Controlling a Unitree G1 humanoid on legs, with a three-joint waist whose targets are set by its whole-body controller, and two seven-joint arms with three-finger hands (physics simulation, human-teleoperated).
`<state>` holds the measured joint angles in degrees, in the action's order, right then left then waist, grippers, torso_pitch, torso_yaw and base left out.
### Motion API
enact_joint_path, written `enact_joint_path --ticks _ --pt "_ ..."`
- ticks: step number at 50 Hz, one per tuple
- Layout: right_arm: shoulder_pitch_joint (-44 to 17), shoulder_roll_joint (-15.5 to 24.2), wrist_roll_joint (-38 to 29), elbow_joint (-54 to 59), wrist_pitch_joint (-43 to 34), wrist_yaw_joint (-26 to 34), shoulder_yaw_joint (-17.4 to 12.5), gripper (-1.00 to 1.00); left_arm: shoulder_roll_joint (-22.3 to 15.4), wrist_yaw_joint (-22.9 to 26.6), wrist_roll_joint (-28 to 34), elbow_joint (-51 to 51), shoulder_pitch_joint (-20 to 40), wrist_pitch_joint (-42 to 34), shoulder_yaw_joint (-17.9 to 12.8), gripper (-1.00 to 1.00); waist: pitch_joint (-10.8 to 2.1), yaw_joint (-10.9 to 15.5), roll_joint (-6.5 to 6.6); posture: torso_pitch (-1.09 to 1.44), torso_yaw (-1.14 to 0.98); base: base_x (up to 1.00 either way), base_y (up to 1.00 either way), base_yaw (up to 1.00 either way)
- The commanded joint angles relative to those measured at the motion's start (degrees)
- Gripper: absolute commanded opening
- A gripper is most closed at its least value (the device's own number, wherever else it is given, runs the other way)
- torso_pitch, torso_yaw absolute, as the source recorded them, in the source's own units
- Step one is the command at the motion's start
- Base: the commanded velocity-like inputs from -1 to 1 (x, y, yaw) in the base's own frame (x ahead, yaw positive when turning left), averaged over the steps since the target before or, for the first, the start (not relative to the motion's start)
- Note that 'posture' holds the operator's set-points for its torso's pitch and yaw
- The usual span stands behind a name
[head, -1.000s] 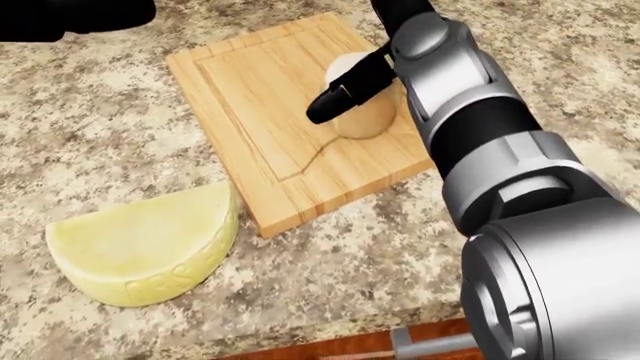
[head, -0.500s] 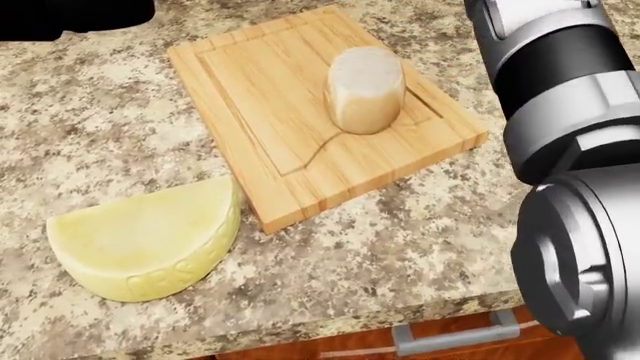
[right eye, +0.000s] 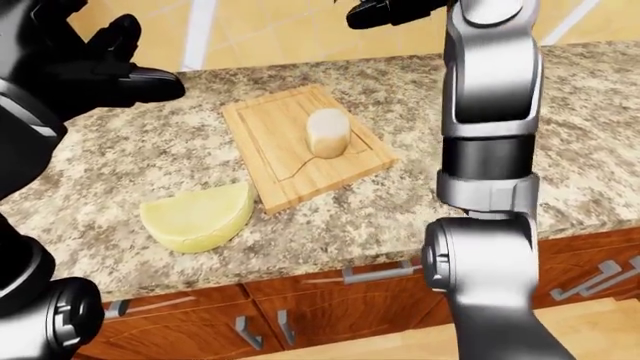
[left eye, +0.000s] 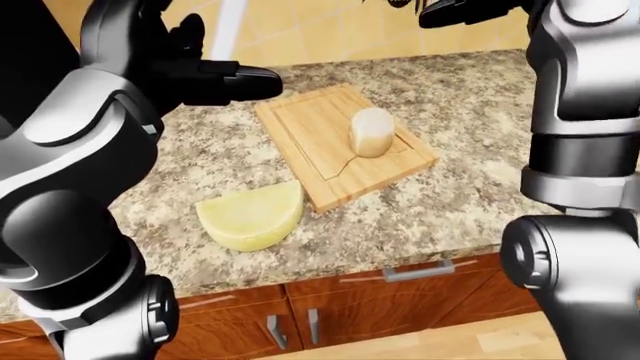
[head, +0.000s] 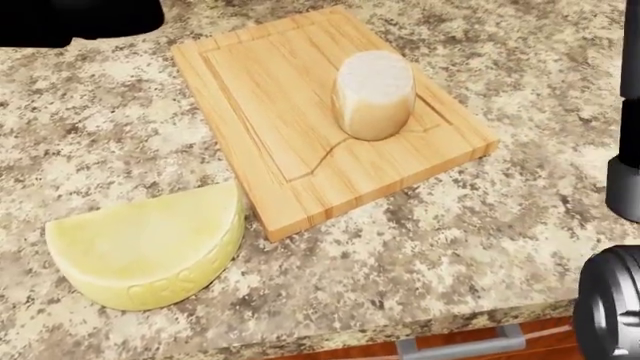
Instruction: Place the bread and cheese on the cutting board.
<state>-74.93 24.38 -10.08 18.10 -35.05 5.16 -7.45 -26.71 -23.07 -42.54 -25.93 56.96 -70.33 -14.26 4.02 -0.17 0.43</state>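
A pale bread roll (head: 373, 94) stands upright on the wooden cutting board (head: 260, 90), towards its right side. A yellow half-wheel of cheese (head: 148, 246) lies on the granite counter just off the board's lower left corner. My left hand (left eye: 215, 79) hovers open above the counter, up and left of the board, fingers spread and holding nothing. My right hand (right eye: 385, 10) is raised high above the counter at the top of the right-eye view, open and holding nothing; its arm rises along the right side.
The speckled granite counter (head: 460, 225) ends at an edge along the bottom of the head view, with wooden cabinet doors and metal handles (left eye: 415, 270) below. A tiled wall (left eye: 330, 30) runs behind the counter.
My right hand has let go of the bread and lifted up and away from the board. The bread stays standing on the board. The cheese has not moved.
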Motion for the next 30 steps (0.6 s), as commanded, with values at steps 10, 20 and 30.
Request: enact_joint_path --ticks 10,20,30 --pt "1.07 0.01 -2.21 -20.83 -13.87 4.37 0.1 1.0 -0.37 0.21 0.42 -1.1 1.7 1.3 -0.87 1.0 -1.55 -0.04 0.0 0.0 0.0 0.0 0.0 0.0" --pt "3.32 -0.1 -4.97 -31.15 -20.93 7.27 0.58 1.0 -0.37 0.14 0.27 -1.45 1.71 0.99 -1.01 1.0 -1.47 -0.03 -0.01 0.0 0.0 0.0 0.0 0.0" --pt "8.41 -2.03 -5.18 -34.96 -20.66 6.55 -0.33 1.0 -1.07 -0.85 -1.62 -2.1 2.87 -0.52 -2.43 1.0 -1.57 -0.13 0.07 0.0 0.0 0.0 0.0 0.0"
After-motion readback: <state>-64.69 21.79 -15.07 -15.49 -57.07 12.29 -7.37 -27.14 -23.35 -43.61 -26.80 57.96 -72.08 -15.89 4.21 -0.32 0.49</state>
